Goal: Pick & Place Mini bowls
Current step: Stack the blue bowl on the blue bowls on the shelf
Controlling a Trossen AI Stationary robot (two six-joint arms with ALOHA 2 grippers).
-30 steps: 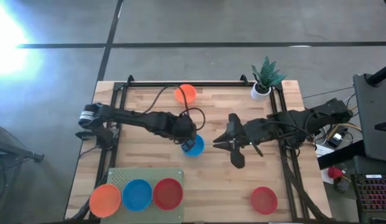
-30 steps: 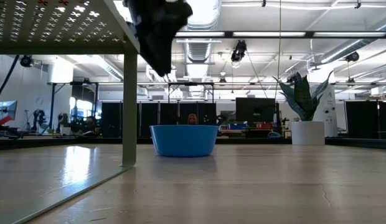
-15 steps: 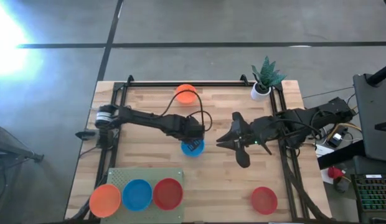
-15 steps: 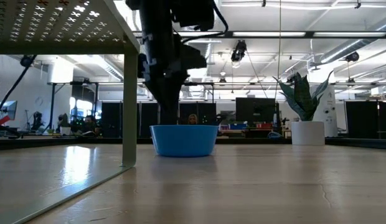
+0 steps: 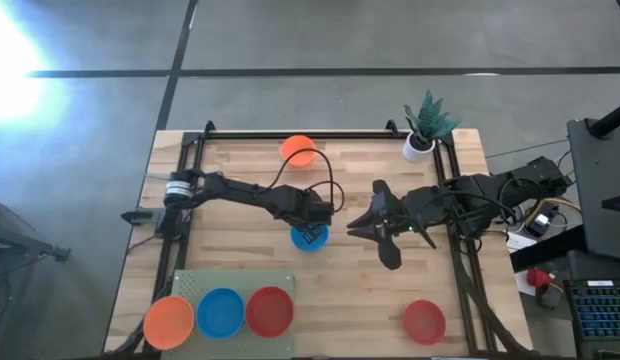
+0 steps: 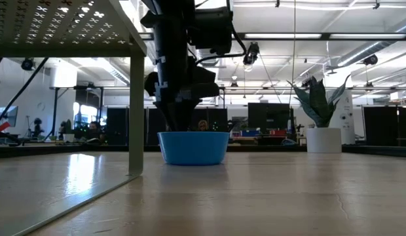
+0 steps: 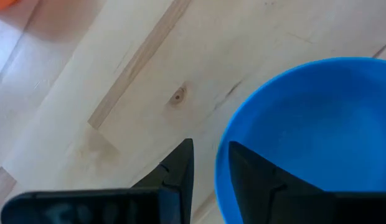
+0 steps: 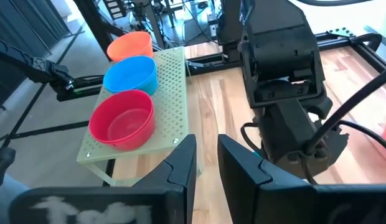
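Left wrist view: the blue bowl's rim sits between the left arm's parted fingers, ungripped.

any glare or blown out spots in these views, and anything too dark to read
High view: a white glare patch washes out the floor at upper left. Low view: ceiling lights burn bright, and the left tool over the blue bowl is a black silhouette.

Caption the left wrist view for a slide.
Left gripper straddles the blue bowl's rim, one finger inside, one outside, on the wooden table.
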